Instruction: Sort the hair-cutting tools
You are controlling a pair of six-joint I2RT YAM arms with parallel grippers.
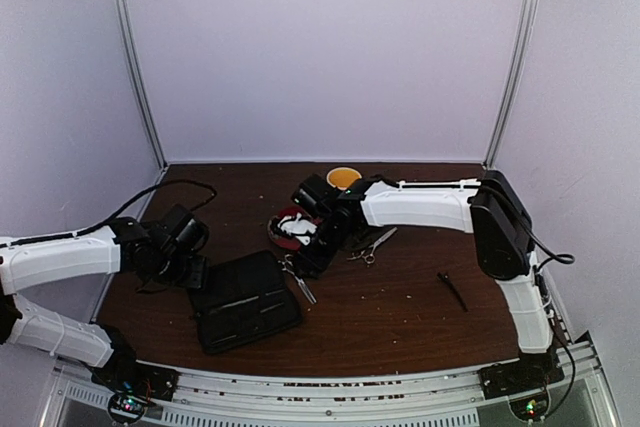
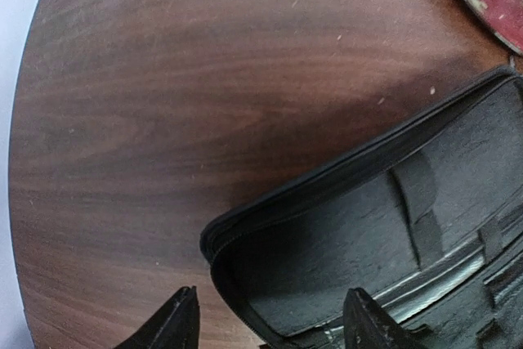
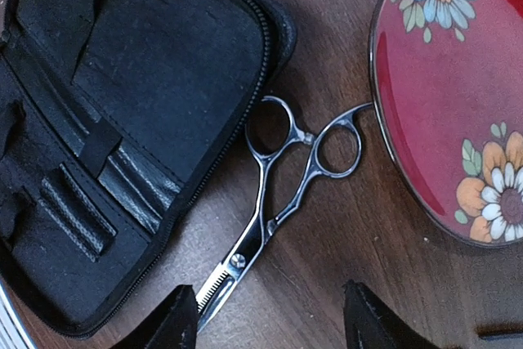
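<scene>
Silver metal scissors (image 3: 239,261) lie diagonally between black zip case (image 3: 147,79) and red flowered saucer (image 3: 458,96), blades toward the parted right claw (image 3: 268,312). Left claw (image 2: 271,312) gapes at the case's corner.

dim, even light; slight glare on scissors (image 3: 239,261).

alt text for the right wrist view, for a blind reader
Silver scissors lie on a dark wooden table between an open black zip case at left and a red floral saucer at right. The right arm's open jaws show at the bottom edge, near the blade tips.
</scene>
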